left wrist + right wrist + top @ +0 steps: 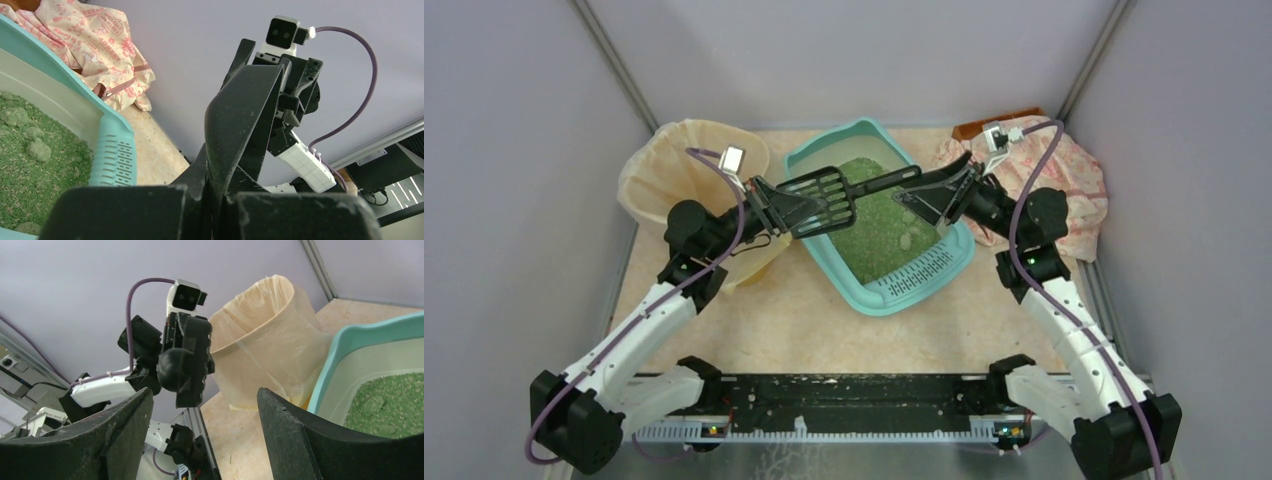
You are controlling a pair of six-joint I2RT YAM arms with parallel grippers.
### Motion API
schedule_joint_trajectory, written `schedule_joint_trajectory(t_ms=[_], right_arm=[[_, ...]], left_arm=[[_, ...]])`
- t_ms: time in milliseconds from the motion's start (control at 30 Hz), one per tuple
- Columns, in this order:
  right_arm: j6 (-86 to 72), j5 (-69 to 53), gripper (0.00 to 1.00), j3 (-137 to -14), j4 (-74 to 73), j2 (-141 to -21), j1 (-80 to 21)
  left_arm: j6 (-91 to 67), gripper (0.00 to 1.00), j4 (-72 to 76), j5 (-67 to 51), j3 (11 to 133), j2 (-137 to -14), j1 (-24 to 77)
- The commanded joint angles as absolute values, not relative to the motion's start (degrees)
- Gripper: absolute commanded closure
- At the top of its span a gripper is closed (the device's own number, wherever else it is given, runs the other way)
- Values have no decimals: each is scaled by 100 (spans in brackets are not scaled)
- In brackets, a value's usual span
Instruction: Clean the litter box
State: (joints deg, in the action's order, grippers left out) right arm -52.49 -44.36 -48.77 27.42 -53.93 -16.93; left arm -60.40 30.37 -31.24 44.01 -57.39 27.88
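Teal plastic comes first: the big teal rounded plastic litter box (864, 297) sits in the middle of the counter, closer to the far edge. It is turned at a slant, with its slotted end toward the near right. Green grainy litter (872, 232) fills it, and a few pale lumps (906, 240) lie in it near the slotted end.

My left gripper (779, 208) is clamped on the black plastic scoop with slots (824, 195). The scoop hangs over the far left side of the box, above the litter and not in it. From above its slots look bare. A long black part reaches from it toward my right gripper (911, 198); I think that is the handle. The right gripper's fingers (285, 430) are spread wide with nothing between them.

The beige bin lined with a thin bag (686, 165) stands at the far left corner, just beside the box. A pink patterned cloth (1069, 180) lies by the far right corner.

I think I am at the scooping step, with the lumps not yet taken out. Next I would tip the scoop down and slide it under the lumps near the slotted end. Then I would lift it level so nothing rolls off on the way to the bin. The right gripper is close to the scoop, so I would close it on the handle first.
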Motion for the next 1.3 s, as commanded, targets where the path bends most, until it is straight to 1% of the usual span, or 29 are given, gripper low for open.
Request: schedule_joint_trajectory(t_ms=[0, 233, 333, 400, 600, 1000, 1133, 1233, 1267], right_arm=[[-5077, -4313, 24, -5248, 3071, -5442, -1884], [-5322, -4297, 24, -5232, 3599, -5719, -1984], [-5390, -4302, 26, -5257, 3796, -5839, -2035], [-5486, -4317, 30, -5261, 3983, -5917, -2070], [-5468, -4252, 54, -5152, 3985, -5878, -2143], [-5283, -4086, 66, -5069, 3838, -5606, -2145], [-5354, -4079, 82, -4966, 3966, -5638, -2145], [-5380, -4097, 100, -4861, 4121, -5654, -2146], [-5360, -4032, 100, -4818, 4110, -5632, -2149]], left_arm=[[-5933, 100, 2941, -3035, 4576, -5720, 2846], [-6001, 100, 3142, -3135, 4638, -6022, 2958], [-5999, 100, 3174, -3042, 4592, -6053, 3119], [-6043, 100, 3257, -2971, 4521, -6058, 3202], [-5996, 100, 3244, -2766, 4461, -5952, 3224], [-6011, 100, 3319, -2542, 4479, -5964, 3220], [-6074, 100, 3381, -2608, 4474, -5999, 3227], [-6083, 100, 3426, -2645, 4447, -5993, 3227], [-6074, 100, 3436, -2688, 4467, -5987, 3238]])
